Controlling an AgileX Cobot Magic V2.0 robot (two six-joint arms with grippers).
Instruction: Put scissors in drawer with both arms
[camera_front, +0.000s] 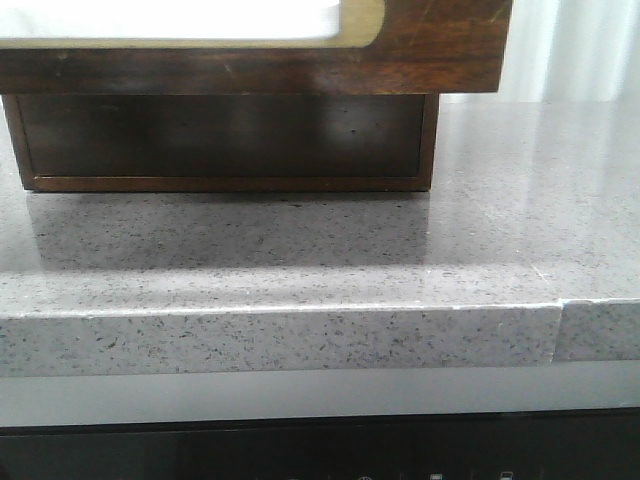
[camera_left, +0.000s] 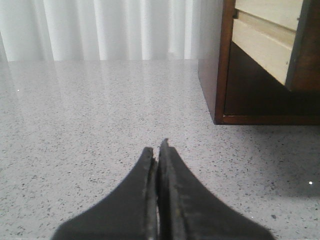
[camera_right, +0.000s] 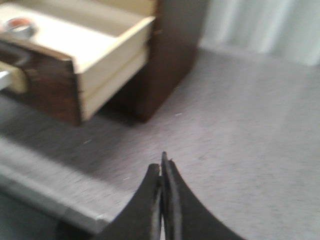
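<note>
Speckled grey stone counter (camera_front: 300, 250) all around, both jaws pressed together, empty: left gripper (camera_left: 159, 150) beside the cabinet, right gripper (camera_right: 162, 162) near the wide dark brown wooden drawer (camera_right: 85, 65), pulled open. An orange-lined loop (camera_right: 19, 24), likely the scissors, lies inside. Next, probably, pushing it closed.

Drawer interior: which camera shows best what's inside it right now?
The right wrist view: it looks down into the open drawer, showing its pale floor and part of the scissors. The front view shows only its dark front panel; the left wrist view only a pale side.
</note>
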